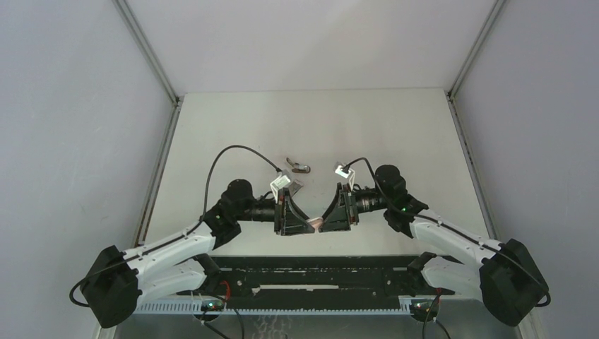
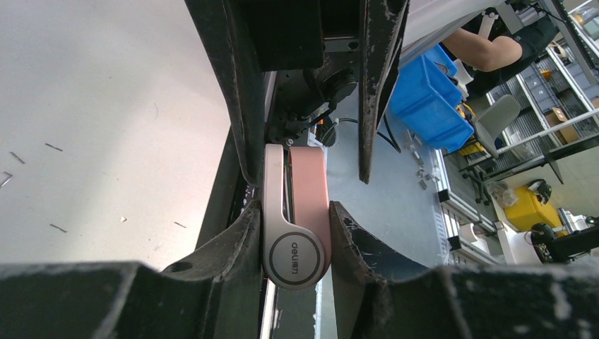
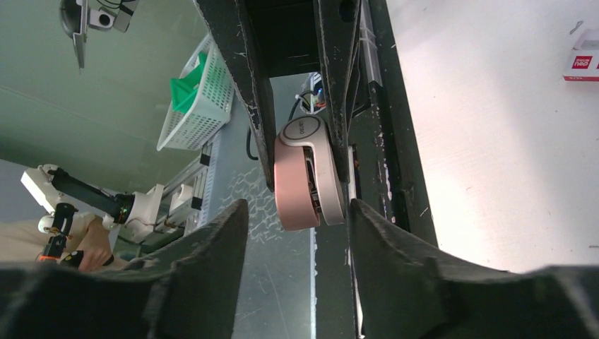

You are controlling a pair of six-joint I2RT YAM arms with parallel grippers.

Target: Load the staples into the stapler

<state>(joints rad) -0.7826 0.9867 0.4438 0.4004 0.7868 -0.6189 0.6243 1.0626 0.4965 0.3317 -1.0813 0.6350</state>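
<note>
"Where was the stapler?"

"Held up between the two arms, by the near edge of the table. The left pincer was clamped on its round hinge end, one finger on the silver arm and the other on the pink."

"And the right pincer?"

"Partly spread around the stapler's other end, with a gap showing on the pink side."

"And the box of staples?"

"Red and white, it lay farther off on the table, apart from both pincers."
</note>
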